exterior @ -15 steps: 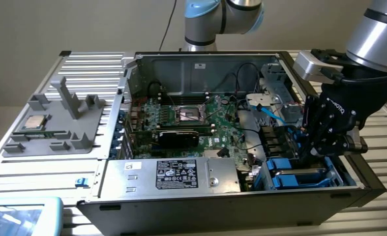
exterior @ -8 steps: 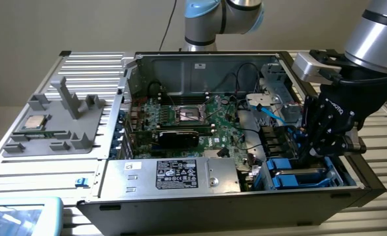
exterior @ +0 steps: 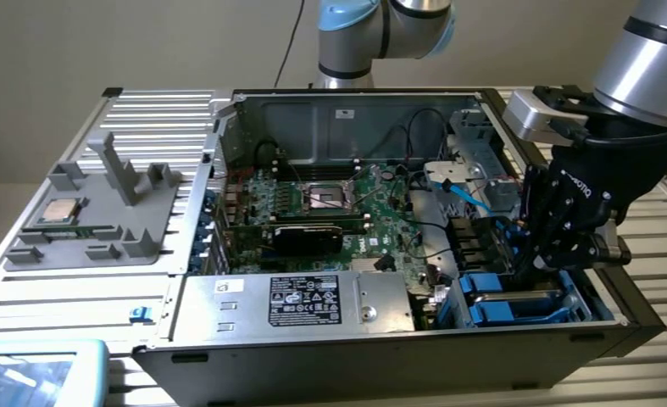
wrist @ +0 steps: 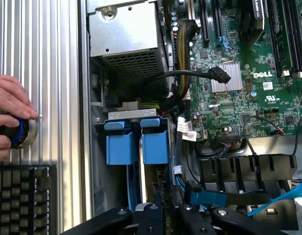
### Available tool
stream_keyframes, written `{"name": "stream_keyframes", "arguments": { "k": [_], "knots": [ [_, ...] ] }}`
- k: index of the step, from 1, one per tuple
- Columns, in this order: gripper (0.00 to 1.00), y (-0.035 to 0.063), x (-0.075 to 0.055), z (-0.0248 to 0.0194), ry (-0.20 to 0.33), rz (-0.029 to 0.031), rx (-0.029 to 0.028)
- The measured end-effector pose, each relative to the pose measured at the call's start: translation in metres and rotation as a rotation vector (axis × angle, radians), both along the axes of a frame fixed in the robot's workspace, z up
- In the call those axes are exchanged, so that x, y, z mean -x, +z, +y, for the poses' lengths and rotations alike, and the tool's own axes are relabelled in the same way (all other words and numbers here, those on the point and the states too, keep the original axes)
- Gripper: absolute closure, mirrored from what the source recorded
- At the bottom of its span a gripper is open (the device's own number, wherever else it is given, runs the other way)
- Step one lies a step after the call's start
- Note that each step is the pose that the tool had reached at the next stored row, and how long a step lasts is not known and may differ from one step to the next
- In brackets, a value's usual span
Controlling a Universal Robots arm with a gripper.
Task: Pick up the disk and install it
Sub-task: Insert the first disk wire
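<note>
While the gripper (exterior: 559,254) sits in the case's right bay:
Tool: nearly closed; hold cannot be told.
Disk (wrist: 136,147): in the bay, blue carrier upward.
Risk: a tilted carrier could jam.

Bench: ribbed silver-grey metal surface (exterior: 96,292). Directly on it: open computer case (exterior: 345,352) at centre; grey plastic fixture tray (exterior: 102,229) at 9 o'clock of the case; light blue-framed panel (exterior: 34,373) at 7 o'clock; black keyboard (wrist: 23,198) lying beside the case.
</note>
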State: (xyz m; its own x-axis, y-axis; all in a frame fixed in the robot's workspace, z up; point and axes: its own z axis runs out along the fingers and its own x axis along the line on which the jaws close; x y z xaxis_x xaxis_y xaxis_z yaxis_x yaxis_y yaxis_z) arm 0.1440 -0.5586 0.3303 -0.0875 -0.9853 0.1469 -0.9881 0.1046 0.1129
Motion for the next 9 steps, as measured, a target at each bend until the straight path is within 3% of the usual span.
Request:
{"name": "stream_keyframes", "arguments": {
  "k": [5, 8, 9],
  "knots": [
    [0.82, -0.0001, -0.0001, 0.0, 0.0, -0.0002, -0.0004],
    [0.69, 0.0009, 0.0, 0.0001, 0.0, 0.0, 0.0],
    [0.69, 0.0018, 0.0, 0.0001, 0.0, 0.0, -0.0001]
  ]
}}
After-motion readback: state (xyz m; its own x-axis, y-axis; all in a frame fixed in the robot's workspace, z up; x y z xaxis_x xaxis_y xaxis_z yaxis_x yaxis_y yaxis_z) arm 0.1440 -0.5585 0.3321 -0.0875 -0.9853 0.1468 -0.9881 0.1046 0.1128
